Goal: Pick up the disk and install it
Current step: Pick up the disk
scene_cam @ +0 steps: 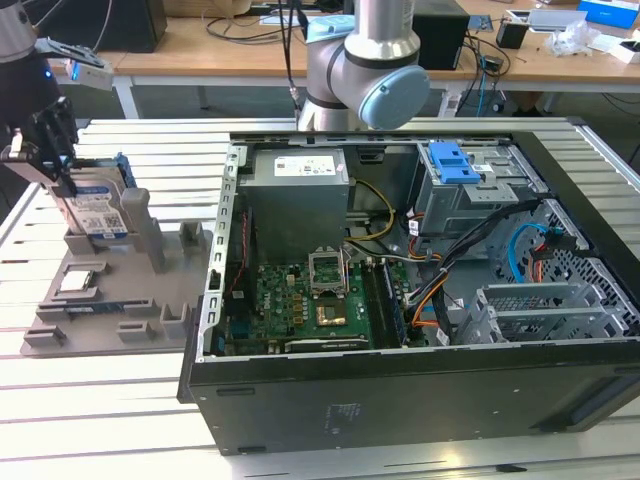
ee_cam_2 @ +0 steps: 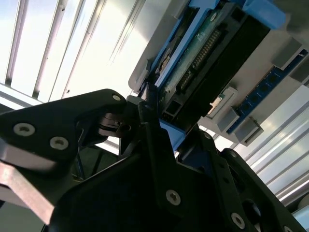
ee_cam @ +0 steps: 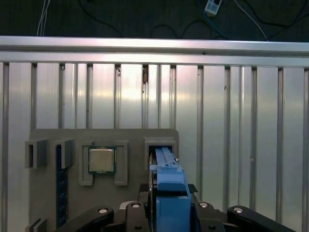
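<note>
The work is at the pick-up step, with nothing installed yet. The gripper (ee_cam: 170, 190) is clenched on the disk (scene_cam: 100, 210). In the first wrist view its jaws press against both sides of the blue carrier rail, with no gap showing. In the second wrist view the drive's connector edge and circuit board sit just past the black jaws.

The disk stands on edge in a slot of the grey parts fixture (scene_cam: 100, 305), and its lower part is still down between the slot walls. A processor chip (ee_cam: 101, 160) lies flat in another pocket of the same fixture, beside the disk's slot.

The open computer case (scene_cam: 400, 400) lies on the exterior view's right of the fixture. Its drive cage (scene_cam: 470, 200) is well apart from the fixture.

Freeing the disk looks to call for a straight pull along the slot, held square so the rails don't bind on the walls.
</note>
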`<state>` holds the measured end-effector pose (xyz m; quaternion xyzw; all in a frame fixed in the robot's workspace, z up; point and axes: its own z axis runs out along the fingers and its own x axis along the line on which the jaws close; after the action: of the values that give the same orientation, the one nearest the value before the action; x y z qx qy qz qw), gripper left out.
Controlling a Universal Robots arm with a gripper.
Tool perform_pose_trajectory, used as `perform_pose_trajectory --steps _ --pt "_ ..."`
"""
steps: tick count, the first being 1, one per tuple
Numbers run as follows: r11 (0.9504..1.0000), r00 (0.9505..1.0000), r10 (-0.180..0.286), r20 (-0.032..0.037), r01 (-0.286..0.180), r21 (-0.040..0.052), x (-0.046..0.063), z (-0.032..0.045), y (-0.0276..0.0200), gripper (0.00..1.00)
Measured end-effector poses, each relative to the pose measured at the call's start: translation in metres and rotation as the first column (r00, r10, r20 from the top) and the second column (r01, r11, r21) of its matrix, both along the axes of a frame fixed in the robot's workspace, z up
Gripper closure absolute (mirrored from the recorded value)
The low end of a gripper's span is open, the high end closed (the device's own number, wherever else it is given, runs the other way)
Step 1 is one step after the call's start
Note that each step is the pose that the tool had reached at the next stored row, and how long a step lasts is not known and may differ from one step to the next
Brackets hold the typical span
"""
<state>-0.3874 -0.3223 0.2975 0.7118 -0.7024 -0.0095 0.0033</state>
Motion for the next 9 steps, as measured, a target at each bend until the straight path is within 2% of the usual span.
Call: perform_pose_trajectory --steps 1,5,9 --pt "1.0 1.0 0.0 -0.0002 0.0 -0.0001 0.0 0.0057 0.0002 0.63" --pt "1.0 1.0 0.0 -0.0002 0.0 0.0 0.0 0.0185 0.0009 0.63" --pt "1.0 1.0 0.0 -0.0002 0.0 -0.0001 0.0 0.0348 0.0015 0.63"
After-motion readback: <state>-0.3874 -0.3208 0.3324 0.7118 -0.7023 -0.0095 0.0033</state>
